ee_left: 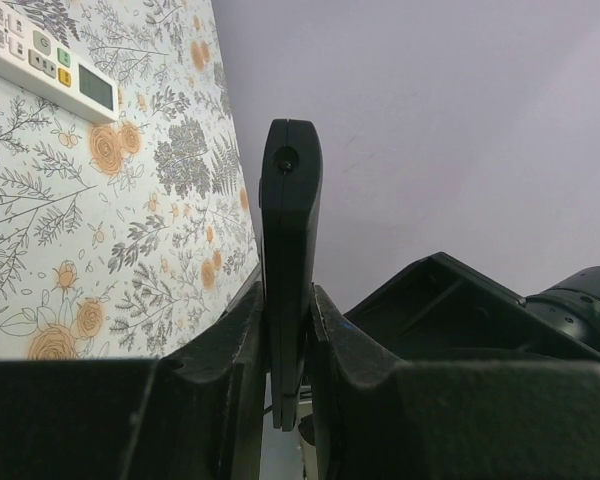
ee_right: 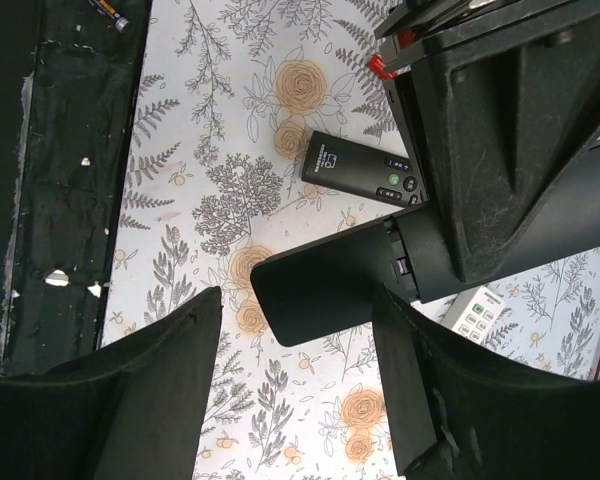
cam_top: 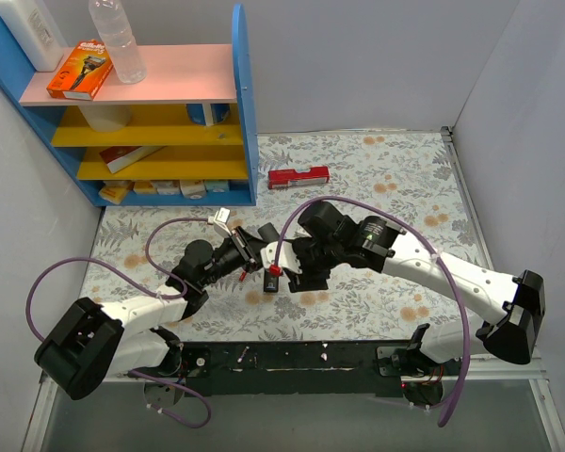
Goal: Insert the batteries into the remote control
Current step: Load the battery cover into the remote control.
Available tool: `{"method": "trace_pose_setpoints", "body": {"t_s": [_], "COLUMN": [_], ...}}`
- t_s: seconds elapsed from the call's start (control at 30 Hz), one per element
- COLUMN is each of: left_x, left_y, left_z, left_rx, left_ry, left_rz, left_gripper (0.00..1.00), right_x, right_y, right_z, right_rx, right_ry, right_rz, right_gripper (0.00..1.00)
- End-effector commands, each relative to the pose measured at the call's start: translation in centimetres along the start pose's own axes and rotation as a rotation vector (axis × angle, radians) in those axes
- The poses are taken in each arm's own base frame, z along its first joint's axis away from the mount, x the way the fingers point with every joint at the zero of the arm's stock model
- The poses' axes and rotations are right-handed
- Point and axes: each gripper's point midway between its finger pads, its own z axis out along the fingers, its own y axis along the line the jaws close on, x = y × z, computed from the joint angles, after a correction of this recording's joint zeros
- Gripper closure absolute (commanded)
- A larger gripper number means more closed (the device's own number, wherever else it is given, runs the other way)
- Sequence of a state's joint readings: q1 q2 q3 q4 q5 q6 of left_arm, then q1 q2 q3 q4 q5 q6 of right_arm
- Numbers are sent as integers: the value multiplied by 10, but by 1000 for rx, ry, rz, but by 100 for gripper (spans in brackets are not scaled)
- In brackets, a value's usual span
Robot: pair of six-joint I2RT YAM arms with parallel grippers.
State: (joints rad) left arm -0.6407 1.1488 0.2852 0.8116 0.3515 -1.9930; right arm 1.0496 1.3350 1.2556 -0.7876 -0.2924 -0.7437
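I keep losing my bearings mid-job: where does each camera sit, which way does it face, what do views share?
Top external: above and behind the bases, looking down on the table; left arm and right arm show.
Left wrist: looks along the left fingers, shut on the remote control held edge-on, toward the wall.
Right wrist: looks down past the open right fingers at the table; the left arm's end shows.
Shared: both wrist views show the remote control and white remote.

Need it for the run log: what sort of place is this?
Probably a staged test cell, not a real home: plain white partition walls box in a floral-covered table, and a painted shelf holds a water bottle and razor pack.
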Motion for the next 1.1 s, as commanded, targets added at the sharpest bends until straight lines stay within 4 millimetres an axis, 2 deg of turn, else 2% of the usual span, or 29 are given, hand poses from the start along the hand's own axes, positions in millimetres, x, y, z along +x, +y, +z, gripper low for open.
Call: {"method": "trace_pose_setpoints", "body": {"t_s": [0.0,0.37,0.8,1.07], "left_x": [-4,-5,-6,-6], "left_y": [-30,-48,-64,-73], "left_z": [5,7,10,9], "left_rx": [81,127,161,185], "left_ry": [10,22,38,46], "left_rz": [39,35,52,62], "left_gripper": [100,100,100,100], "right_x": [3,27,21,18], "right_y": [-5,-1,-12,-25], "right_z": [7,16,22,27], "right_rx": [34,61,147,216], "right_ry": [8,68,20,12], "right_rz": [-37,-40,-24,-23], "right_gripper": [32,33,43,44]}}
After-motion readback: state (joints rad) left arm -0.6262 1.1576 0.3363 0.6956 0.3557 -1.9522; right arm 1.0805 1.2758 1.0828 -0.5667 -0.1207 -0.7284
